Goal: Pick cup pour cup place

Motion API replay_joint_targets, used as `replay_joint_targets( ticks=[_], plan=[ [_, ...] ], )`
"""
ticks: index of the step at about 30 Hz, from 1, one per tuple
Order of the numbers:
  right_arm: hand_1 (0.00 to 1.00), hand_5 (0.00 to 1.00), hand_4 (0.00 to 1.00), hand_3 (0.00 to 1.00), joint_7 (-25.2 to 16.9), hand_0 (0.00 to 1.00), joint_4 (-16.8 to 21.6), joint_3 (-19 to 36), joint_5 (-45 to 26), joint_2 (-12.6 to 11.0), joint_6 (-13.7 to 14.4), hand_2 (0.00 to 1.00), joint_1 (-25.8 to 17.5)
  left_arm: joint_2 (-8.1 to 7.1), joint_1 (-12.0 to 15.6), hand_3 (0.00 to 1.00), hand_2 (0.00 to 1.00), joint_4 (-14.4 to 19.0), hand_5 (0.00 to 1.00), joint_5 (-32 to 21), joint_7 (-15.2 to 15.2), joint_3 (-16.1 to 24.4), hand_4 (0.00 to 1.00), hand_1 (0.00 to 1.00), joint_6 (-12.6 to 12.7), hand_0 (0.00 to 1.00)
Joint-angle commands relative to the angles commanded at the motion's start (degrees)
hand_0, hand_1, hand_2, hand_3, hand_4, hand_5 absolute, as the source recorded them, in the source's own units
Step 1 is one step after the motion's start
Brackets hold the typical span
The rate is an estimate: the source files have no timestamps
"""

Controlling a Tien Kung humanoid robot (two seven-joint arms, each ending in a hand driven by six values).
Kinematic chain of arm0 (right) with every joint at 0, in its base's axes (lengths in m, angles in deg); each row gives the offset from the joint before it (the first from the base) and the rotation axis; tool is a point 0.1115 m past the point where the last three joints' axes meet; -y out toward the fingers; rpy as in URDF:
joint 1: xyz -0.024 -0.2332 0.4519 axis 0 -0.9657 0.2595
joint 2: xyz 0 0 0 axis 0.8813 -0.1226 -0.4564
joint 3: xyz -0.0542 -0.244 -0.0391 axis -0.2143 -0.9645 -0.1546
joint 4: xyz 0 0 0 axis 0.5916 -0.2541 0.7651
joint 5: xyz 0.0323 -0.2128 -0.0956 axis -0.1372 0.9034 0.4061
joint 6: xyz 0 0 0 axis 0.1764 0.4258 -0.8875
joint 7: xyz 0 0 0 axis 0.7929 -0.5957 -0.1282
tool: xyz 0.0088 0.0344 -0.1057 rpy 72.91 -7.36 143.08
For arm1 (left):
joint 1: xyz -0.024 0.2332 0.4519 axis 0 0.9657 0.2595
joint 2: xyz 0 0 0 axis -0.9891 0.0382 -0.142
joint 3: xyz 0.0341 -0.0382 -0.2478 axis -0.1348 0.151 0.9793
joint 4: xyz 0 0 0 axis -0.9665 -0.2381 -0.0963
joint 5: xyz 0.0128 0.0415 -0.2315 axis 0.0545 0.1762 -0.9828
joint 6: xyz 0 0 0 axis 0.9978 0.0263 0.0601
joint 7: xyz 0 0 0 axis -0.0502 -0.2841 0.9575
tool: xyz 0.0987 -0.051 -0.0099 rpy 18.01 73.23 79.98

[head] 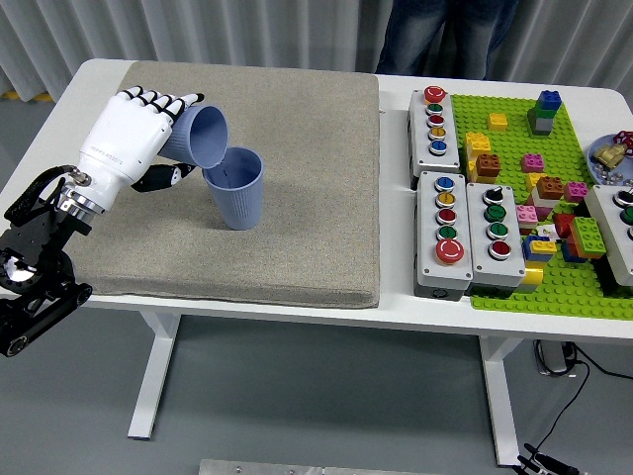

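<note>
I see my left hand (pixel 134 139), upper left, fingers clamped on a tilted cup (pixel 201 134), mouth over the upright cup (pixel 235 186); mat (pixel 316 178) open rightward.

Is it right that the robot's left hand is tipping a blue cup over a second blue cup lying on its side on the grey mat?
Not quite. In the head view the left hand does tip a blue cup over the second blue cup, but that one stands upright on the grey mat, not on its side.

2 blue cups (pixel 233 186), 4 button boxes (pixel 447 233) (1 cut off), 1 green baseplate (pixel 574 287)
</note>
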Motion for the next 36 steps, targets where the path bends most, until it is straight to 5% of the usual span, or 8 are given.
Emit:
replay_joint_targets(
  ticks=[36],
  plan=[
    [0.697,0.184,0.235,0.623,0.1,0.763,0.0,0.1,0.3,0.0,0.0,0.737,-0.4,-0.16,-0.7,0.592,0.647,0.2,0.002,0.0,-0.6,-0.9,0.511,0.544,0.0,0.530]
  ],
)
